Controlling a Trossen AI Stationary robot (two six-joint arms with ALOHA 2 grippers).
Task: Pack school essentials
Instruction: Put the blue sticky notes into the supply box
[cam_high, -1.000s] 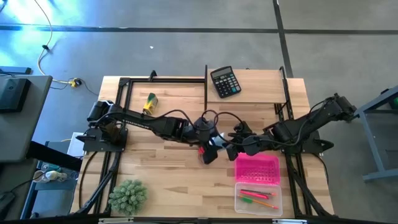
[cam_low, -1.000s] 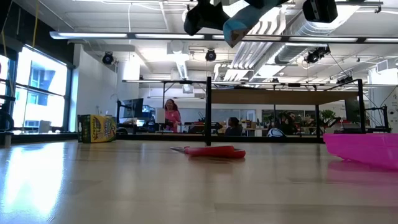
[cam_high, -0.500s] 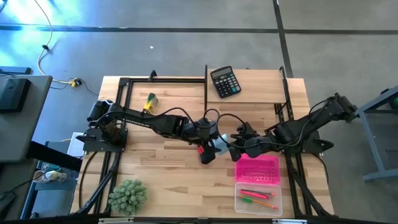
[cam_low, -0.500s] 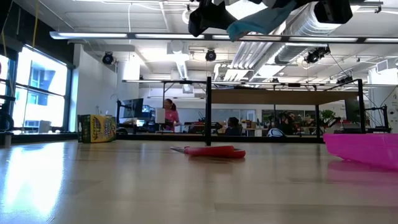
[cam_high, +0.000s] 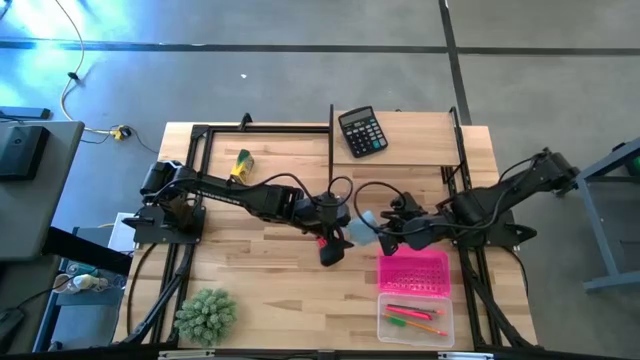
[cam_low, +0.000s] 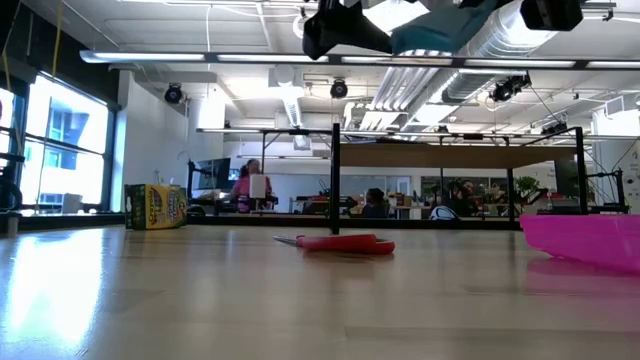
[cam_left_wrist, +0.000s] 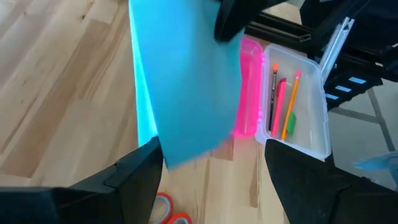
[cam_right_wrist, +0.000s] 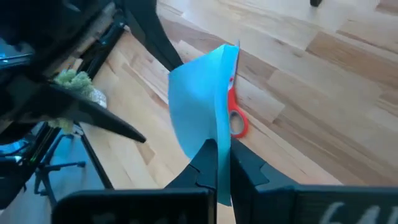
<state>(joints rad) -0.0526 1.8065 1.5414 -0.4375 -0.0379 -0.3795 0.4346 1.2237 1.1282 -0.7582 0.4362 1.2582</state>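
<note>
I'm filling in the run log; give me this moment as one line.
right claw: shut on blue notepad, held above table | left claw: open beside it | scissors: on table | pink basket: no notepad inside yet

One notepad (cam_high: 364, 226), one scissors (cam_low: 340, 243), one calculator (cam_high: 361, 131)

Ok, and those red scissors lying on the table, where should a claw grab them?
Probably across the red handles, just behind the blades, coming straight down. The red scissors lie flat on the table, so a side approach would not get under them, and the handles look like their thickest part. The right claw is busy, clamped on the blue notepad.
</note>
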